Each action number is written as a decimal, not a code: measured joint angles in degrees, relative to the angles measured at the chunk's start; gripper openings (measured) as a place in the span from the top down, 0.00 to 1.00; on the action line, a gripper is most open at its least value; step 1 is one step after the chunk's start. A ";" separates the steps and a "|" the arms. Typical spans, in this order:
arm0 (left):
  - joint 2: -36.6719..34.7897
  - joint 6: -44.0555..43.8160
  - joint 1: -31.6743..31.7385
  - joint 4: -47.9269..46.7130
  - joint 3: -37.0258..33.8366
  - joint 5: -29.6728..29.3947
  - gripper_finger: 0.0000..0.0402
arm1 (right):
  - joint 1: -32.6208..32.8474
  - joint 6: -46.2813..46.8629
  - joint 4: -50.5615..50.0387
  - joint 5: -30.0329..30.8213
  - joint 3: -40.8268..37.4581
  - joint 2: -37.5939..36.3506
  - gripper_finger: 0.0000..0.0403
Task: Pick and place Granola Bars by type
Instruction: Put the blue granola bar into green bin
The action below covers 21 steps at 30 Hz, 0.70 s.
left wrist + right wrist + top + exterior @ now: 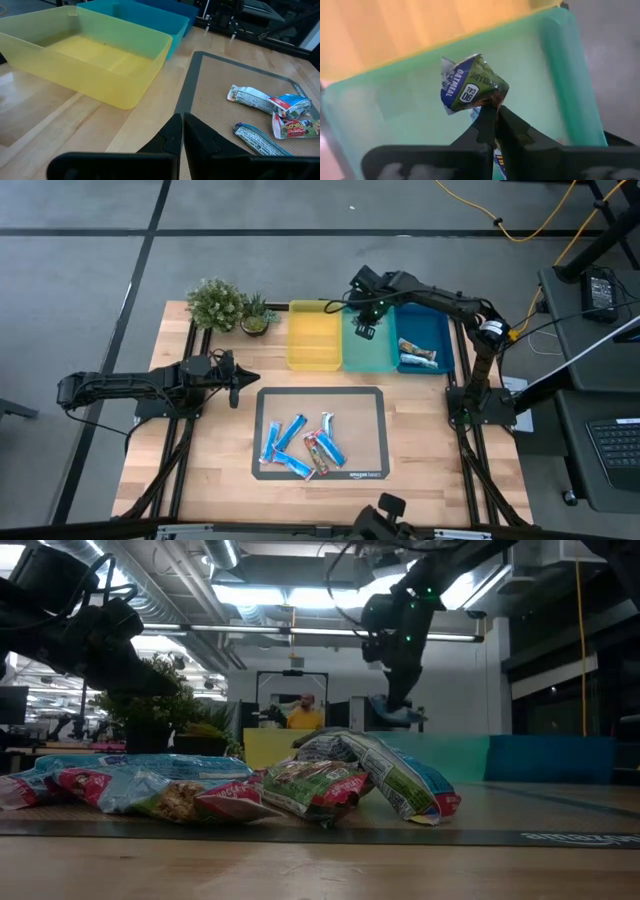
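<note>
Several granola bars (300, 445) lie in a loose pile on the dark-rimmed mat (372, 405); the low view shows the pile (330, 780) up close, and the left wrist view shows some of its bars (270, 110). Two more bars (417, 355) lie in the blue tray (440, 330). My right gripper (366, 328) hovers over the teal tray (378, 358), shut on a blue-and-green bar (470, 82). My left gripper (236, 385) is shut on nothing and hangs over bare wood to the left of the mat, its fingers (170, 137) near the mat's edge. My right gripper (495, 112) pinches the blue-and-green bar around its middle between its two fingers. The rest of the wrapper sticks out on both sides of the fingers. The bar (398, 715) is lifted clear, above the teal tray (410, 100).
The yellow tray (313, 340), the teal tray and the blue tray stand side by side along the far side of the table. A large potted plant (215, 302) and a small one (256, 320) stand left of them. A person in yellow (303, 715) shows in the room behind.
</note>
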 joint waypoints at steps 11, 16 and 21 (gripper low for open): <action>0.00 0.01 -0.01 0.00 0.00 0.00 0.97 | -0.27 3.09 -1.46 -1.20 -8.69 0.00 0.95; 0.00 0.00 0.00 0.00 -0.02 0.00 0.97 | 1.72 2.76 -0.08 -2.08 -11.80 0.00 0.95; 0.00 0.00 -0.01 0.00 0.00 0.00 0.97 | 2.81 2.72 0.36 -2.60 -12.05 0.00 0.94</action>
